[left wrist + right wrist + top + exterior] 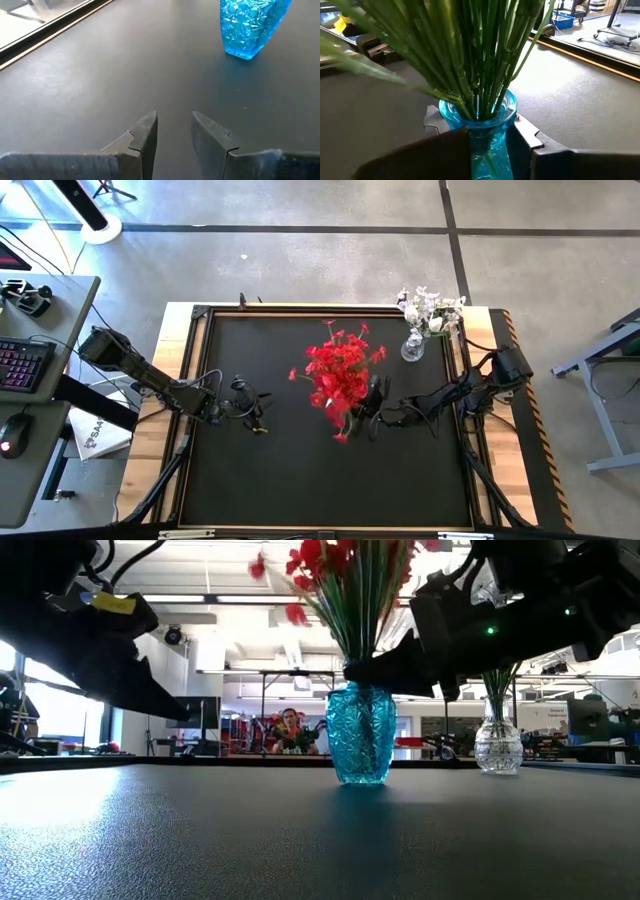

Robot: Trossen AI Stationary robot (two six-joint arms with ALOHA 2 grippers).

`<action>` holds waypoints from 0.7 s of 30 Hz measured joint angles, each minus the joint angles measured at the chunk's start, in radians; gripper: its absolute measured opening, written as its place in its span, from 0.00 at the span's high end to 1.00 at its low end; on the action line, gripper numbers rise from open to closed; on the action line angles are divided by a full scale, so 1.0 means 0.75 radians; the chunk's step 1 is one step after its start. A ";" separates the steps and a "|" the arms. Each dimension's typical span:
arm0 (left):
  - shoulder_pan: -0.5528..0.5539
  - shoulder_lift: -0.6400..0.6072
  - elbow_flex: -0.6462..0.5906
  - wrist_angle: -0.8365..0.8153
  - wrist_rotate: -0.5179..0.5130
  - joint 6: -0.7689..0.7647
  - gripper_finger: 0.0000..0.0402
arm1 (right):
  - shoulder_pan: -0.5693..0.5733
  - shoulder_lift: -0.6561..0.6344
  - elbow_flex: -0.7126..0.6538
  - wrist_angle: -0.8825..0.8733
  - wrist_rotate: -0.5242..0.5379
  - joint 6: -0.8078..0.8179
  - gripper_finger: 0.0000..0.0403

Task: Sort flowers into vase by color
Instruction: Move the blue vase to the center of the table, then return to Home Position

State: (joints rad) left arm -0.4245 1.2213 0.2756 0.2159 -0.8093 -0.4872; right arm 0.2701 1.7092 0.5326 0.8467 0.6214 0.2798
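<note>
A blue cut-glass vase (360, 735) stands on its base mid-mat and holds several red-blossomed sprigs (338, 375) on green stems (475, 65). My right gripper (490, 132) is open at the vase's neck (487, 145), one finger on each side. My left gripper (255, 408) is open and empty, low over the mat to the left of the blue vase (250, 25). A clear glass vase (412, 348) with white blossoms (430, 308) stands near the far right corner. My right gripper comes level from the table's right, with its fingers (525, 132) on either side of the blue vase's neck just below the rim (495, 107). I cannot tell whether the fingers touch the glass. The vase stands upright on the mat.
The black mat (300, 480) has a raised wooden border (175, 360). Bare mat lies along the near side and between the two grippers. A desk with a keyboard (20, 365) is off the table's left. A person (290, 730) sits far behind the table.
</note>
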 joint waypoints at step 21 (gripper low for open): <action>-0.001 -0.001 0.001 0.052 0.123 -0.021 0.74 | -0.020 -0.221 -0.006 -0.292 -0.299 0.023 0.30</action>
State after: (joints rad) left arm -0.4252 1.2209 0.2760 0.2552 -0.7168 -0.5032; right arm 0.2550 1.5434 0.5278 0.6281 0.3968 0.2973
